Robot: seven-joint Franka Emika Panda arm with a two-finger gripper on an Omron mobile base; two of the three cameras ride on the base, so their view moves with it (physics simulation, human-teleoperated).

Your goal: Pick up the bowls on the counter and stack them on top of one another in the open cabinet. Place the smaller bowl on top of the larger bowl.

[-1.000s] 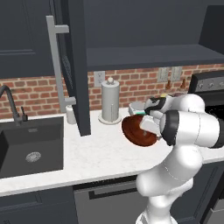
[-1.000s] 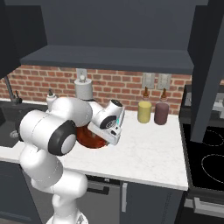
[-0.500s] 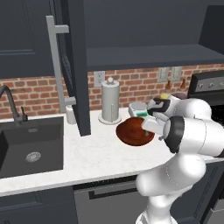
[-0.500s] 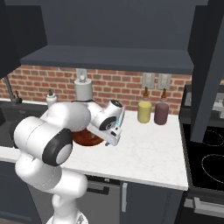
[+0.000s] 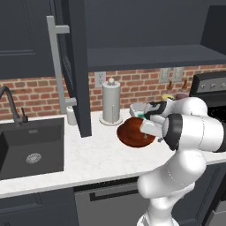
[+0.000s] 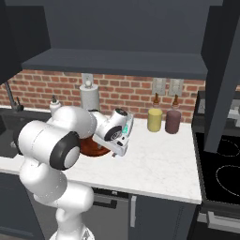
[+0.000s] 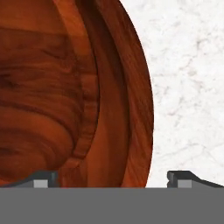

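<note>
The larger bowl (image 5: pixel 132 133) (image 6: pixel 91 146), wide, shallow and glossy reddish-brown, rests on the white counter (image 5: pixel 88 159) right of the paper towel holder. My gripper (image 5: pixel 145 127) (image 6: pixel 113 152) (image 7: pixel 112 179) is down at the bowl's right rim and open. In the hand view the larger bowl (image 7: pixel 65 87) has its wall between my two spread fingertips, with a small gap on the right side. A small pale boxy thing (image 5: pixel 136 108) peeks out behind my hand. The cabinet (image 5: pixel 150 57) (image 6: pixel 112 63) stands open above, its dark shelf bare.
The cabinet door (image 5: pixel 81 66) with its grey bar handle (image 5: pixel 55 66) juts out left of the bowl. Paper towel holder (image 5: pixel 111 101) stands behind the bowl. Black sink (image 5: pixel 31 150) lies far left. A yellow cylinder (image 6: pixel 154 120) and maroon bottle (image 6: pixel 173 122) stand by the wall; stove (image 6: pixel 225 164) at right.
My arm has swung a little leftward and settled lower at the bowl's rim. The bowl shifted slightly left a second ago and has stayed put since.
</note>
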